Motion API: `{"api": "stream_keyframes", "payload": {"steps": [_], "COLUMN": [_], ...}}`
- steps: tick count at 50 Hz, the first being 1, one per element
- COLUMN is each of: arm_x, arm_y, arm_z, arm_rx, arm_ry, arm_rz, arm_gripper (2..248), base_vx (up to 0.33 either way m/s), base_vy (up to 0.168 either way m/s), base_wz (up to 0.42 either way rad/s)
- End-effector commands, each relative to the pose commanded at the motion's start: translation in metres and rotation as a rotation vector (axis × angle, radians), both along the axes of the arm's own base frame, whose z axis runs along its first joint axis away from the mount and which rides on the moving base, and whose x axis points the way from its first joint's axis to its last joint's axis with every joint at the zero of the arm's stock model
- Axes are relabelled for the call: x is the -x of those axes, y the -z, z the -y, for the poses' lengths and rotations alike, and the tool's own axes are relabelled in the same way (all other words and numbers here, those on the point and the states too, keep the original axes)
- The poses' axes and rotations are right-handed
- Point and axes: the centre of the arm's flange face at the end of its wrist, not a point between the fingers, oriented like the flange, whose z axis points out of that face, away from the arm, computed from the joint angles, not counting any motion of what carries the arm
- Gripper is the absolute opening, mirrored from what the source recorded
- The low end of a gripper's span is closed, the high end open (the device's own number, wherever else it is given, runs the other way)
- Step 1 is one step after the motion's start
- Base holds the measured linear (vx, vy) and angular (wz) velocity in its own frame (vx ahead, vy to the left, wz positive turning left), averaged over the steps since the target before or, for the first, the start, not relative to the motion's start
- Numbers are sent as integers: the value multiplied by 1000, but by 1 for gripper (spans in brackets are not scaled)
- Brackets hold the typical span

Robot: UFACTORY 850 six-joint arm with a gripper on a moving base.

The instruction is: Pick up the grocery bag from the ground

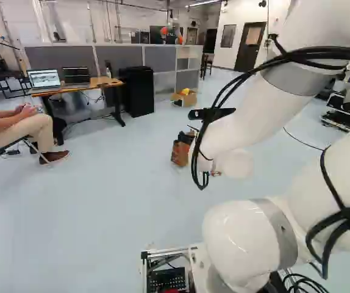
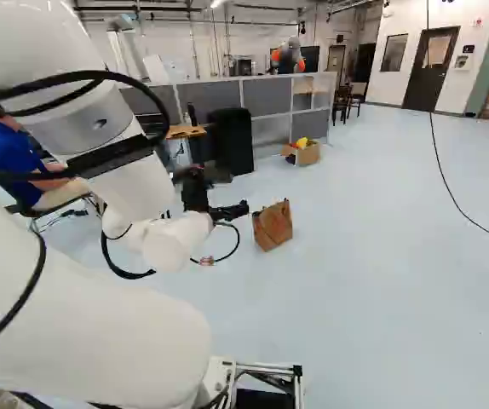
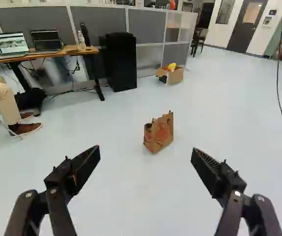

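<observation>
The brown paper grocery bag [image 2: 273,225] stands upright on the floor, just right of the gripper [image 2: 227,212] in the right base view. In the left base view the bag [image 1: 180,152] is partly covered by the arm. Seen from the wrist, the bag [image 3: 158,132] stands ahead of the gripper [image 3: 146,152], roughly in line with the space between its widely spread fingers. Nothing is between the fingers, and they are apart from the bag.
Beyond the bag are a cardboard box [image 3: 171,74] with a yellow item, a black cabinet [image 3: 121,61] and a grey partition [image 3: 151,32]. A desk [image 3: 47,54] with laptops stands beside a seated person. A dark cable [image 2: 449,187] crosses the floor.
</observation>
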Motion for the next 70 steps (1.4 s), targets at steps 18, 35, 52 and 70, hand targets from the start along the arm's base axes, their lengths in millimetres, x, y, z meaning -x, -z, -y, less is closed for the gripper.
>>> {"api": "stream_keyframes", "payload": {"steps": [18,35,52,70], "arm_x": [0,0,0,0], "arm_y": [0,0,0,0], "arm_z": [0,0,0,0], "arm_rx": [0,0,0,0], "arm_ry": [0,0,0,0], "arm_rz": [0,0,0,0], "arm_gripper": [247,247,247,247], "base_vx": [0,0,0,0], "base_vy": [0,0,0,0], "base_wz": [0,0,0,0]}}
